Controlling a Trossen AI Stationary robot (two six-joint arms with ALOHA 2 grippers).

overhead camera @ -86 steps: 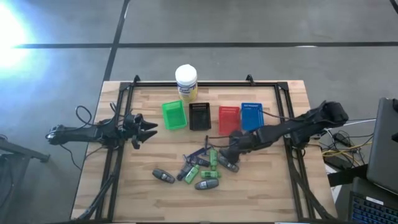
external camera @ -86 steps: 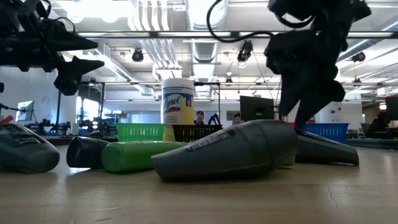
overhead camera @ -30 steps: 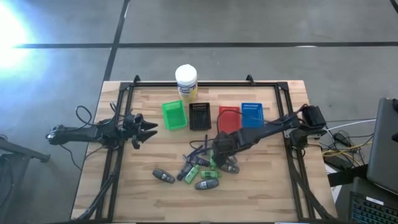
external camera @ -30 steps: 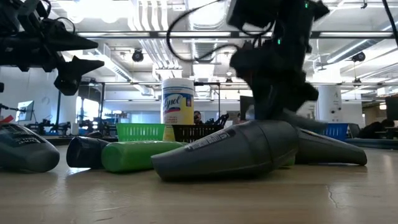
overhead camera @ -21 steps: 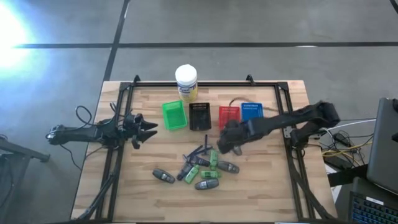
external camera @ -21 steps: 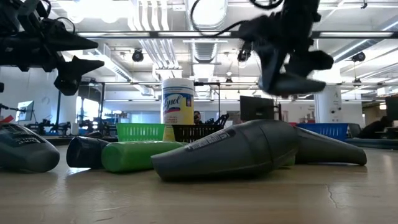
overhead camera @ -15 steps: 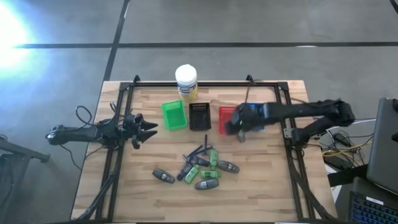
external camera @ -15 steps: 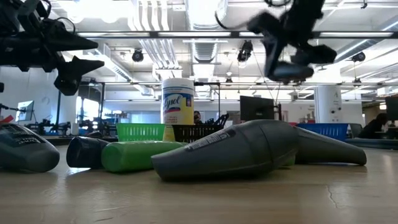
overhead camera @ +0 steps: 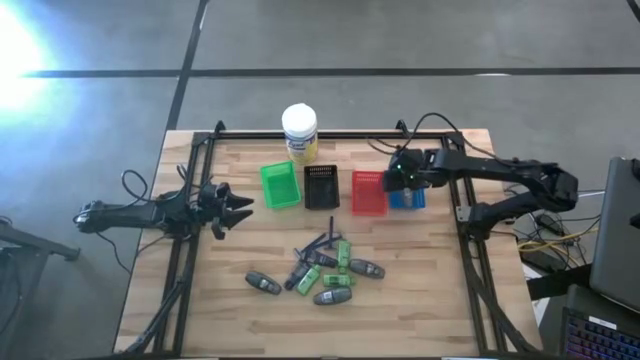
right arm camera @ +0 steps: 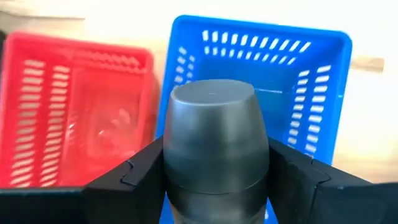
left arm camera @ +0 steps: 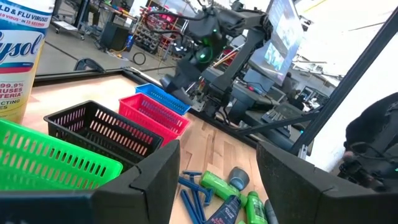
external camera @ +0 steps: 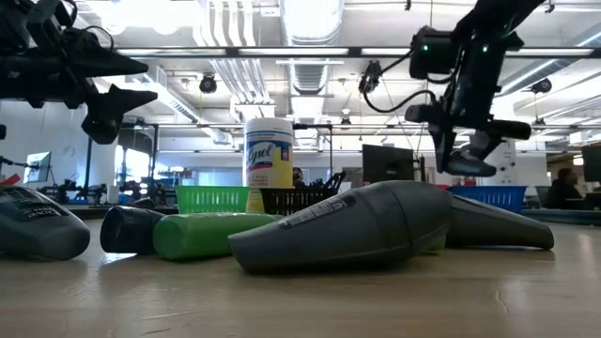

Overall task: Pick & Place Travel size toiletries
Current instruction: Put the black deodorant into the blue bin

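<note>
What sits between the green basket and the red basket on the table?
The black basket sits between the green basket and the red basket. The high view shows all three in one row, and the left wrist view confirms it.

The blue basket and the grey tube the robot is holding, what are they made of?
The blue basket looks like hard moulded plastic: even bright colour, thin walls, neat rows of slots. The grey tube, held over it in the right pincer, is probably plastic too, with a smooth, slightly satin skin and a soft sheen on its flat end. I cannot rule out coated metal.
</note>
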